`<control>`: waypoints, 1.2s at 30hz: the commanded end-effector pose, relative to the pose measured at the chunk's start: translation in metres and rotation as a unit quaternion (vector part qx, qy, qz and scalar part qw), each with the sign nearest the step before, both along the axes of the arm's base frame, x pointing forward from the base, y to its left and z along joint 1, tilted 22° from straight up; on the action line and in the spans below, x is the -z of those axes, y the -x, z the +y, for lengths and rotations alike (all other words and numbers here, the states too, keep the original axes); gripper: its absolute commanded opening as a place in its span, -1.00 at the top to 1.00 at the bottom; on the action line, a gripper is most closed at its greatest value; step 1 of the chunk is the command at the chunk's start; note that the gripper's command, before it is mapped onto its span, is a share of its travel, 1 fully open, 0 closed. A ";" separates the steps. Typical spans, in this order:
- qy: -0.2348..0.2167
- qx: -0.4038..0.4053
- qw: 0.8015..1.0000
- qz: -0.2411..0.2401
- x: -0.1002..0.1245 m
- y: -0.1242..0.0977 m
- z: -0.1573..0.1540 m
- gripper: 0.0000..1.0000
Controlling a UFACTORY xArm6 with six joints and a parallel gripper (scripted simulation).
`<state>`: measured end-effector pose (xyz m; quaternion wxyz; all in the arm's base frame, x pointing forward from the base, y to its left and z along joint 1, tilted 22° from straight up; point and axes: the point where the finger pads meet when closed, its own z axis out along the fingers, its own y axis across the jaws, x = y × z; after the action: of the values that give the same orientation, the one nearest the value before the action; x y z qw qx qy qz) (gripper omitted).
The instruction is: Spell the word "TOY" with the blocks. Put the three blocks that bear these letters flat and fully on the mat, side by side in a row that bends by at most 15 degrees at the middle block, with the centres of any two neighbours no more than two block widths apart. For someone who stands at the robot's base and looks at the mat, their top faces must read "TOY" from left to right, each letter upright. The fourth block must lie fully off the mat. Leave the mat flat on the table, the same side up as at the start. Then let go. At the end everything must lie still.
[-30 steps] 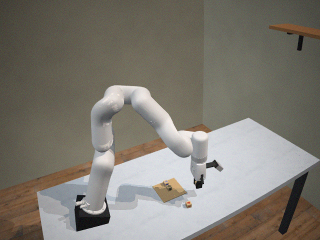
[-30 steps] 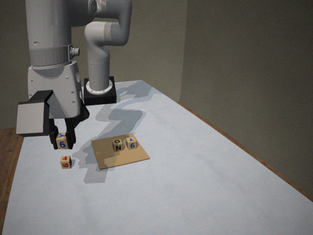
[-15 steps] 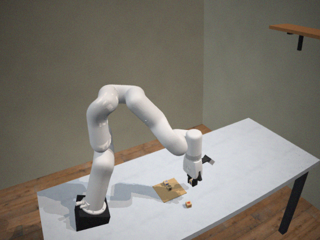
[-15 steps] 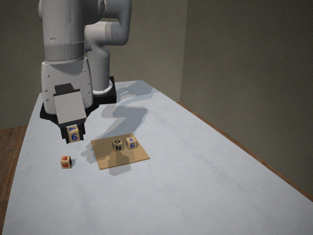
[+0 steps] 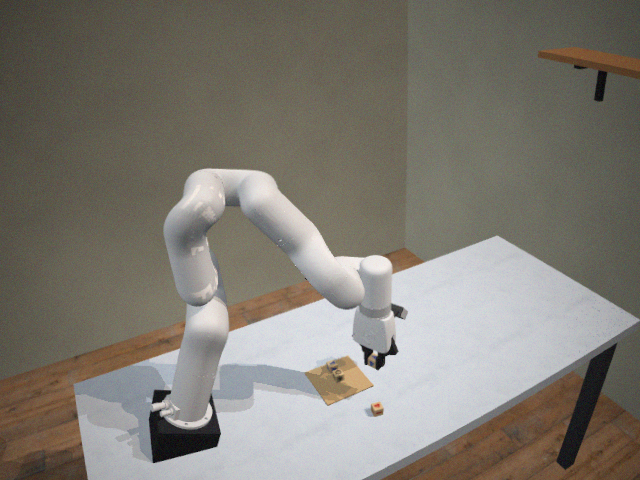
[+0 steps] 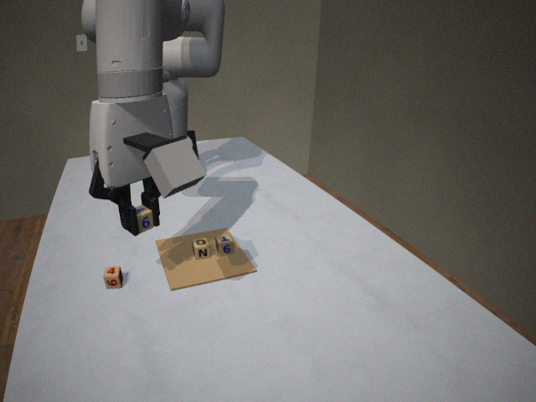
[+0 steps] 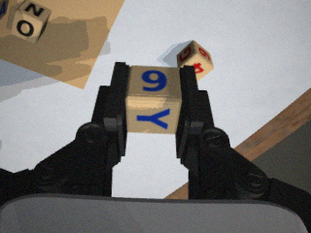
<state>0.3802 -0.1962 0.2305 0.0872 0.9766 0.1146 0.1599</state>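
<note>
The gripper [image 5: 373, 361] [image 6: 141, 220] [image 7: 153, 84] has its fingers part-way apart, closed on two opposite sides of the Y block [image 5: 372, 360] [image 6: 145, 219] [image 7: 154, 99], in the air over the white table [image 5: 465, 335] [image 6: 324, 311] [image 7: 233, 29], off to one side of the mat [image 5: 333, 395] [image 6: 182, 276] [image 7: 97, 29]. The fingers hide the gripped sides, and in the exterior view they cover part of the blue Y. The wrist view shows it whole, lying sideways: its stem points to picture left, its arms open to the right. A blue 6 or 9 is on the neighbouring face.

The tan mat lies flat, cut off by the wrist view's edge. On it sit the O block [image 5: 338, 375] [image 6: 201, 249] [image 7: 30, 21] and the T block [image 5: 331, 365] [image 6: 224, 244] [image 7: 2, 9], close together; only a sliver of T shows in the wrist view. From the robot's base, T is left of O, and the T stands upright. Their short row runs roughly left to right.

The fourth block [image 5: 377, 409] [image 6: 112, 277] [image 7: 194, 58] rests off the mat, with a red 4 on top. In the top view the letters are too small to read.
</note>
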 end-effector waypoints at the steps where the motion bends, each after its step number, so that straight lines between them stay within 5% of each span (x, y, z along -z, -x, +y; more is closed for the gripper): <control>1: 0.021 -0.066 0.998 0.004 0.001 0.004 0.009 0.57; 17: 0.076 -0.215 0.973 0.025 0.008 0.016 0.030 0.57; 34: 0.139 -0.388 0.910 0.049 0.020 0.031 0.054 0.57; 36: 0.153 -0.426 0.890 0.054 0.022 0.035 0.059 0.57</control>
<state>0.3494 -0.1435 0.2100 0.1457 0.8487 0.4959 0.1124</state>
